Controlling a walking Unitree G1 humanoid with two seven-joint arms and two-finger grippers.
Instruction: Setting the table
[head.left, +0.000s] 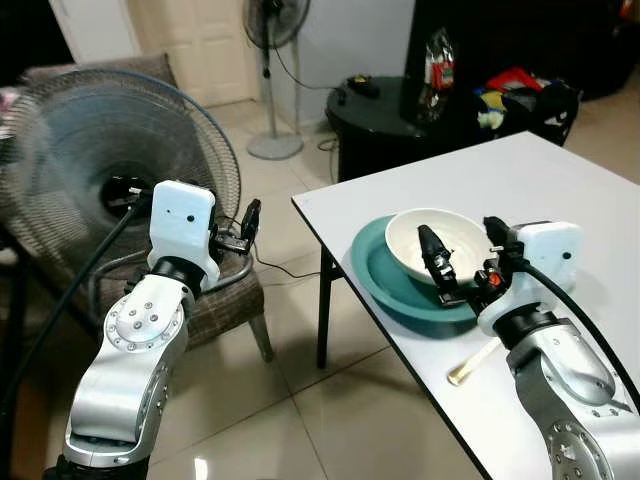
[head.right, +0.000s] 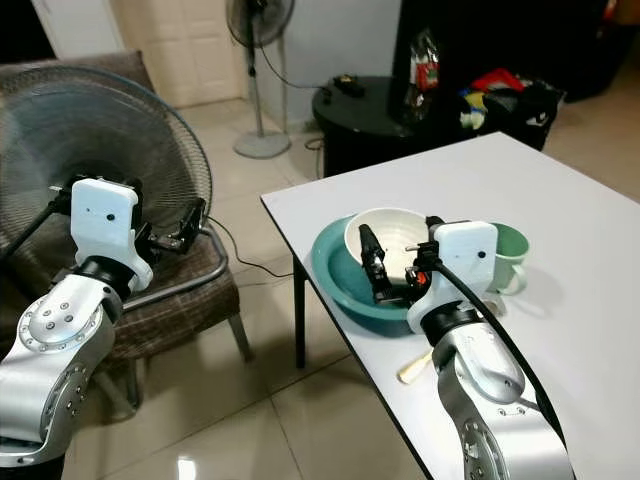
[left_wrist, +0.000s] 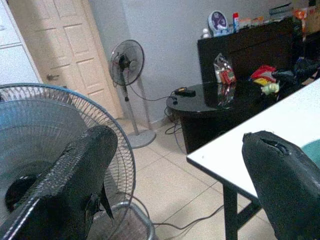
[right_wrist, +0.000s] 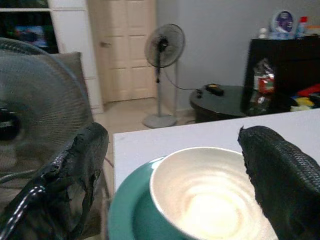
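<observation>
On the white table (head.left: 560, 190), at about 1 o'clock from my head camera, a cream bowl (head.left: 438, 243) sits inside a wider teal bowl (head.left: 395, 285), both close to the table's near-left edge. My right gripper (head.right: 392, 262) hangs well above the cream bowl's near rim with its jaws spread wide; seen from the wrist, one finger (right_wrist: 75, 170) stands over the teal rim on one side and the other finger (right_wrist: 282, 180) over the cream bowl's far side, and nothing is held between them. The fingertips do not touch the bowl. At 5 o'clock from the bowls, a pale wooden utensil (head.left: 473, 364) lies on the table just beside my right forearm; only its handle end is plain. At 3 o'clock from the bowls, a light green mug (head.right: 512, 258) stands on the table, partly behind my wrist.

My left gripper (head.left: 240, 232) is held up off the table's left edge, at about 9 o'clock from the bowls, over the tiled floor (head.left: 300, 400), jaws wide and empty. Behind it, at 10 o'clock, a large floor fan (head.left: 110, 150) rests on a wicker chair (head.left: 225, 300). At 12 o'clock a standing fan (head.left: 272, 60) is near the door (left_wrist: 55, 55), and a dark round side table (head.left: 380, 125) carries a clear plastic bag and a small dark object.
</observation>
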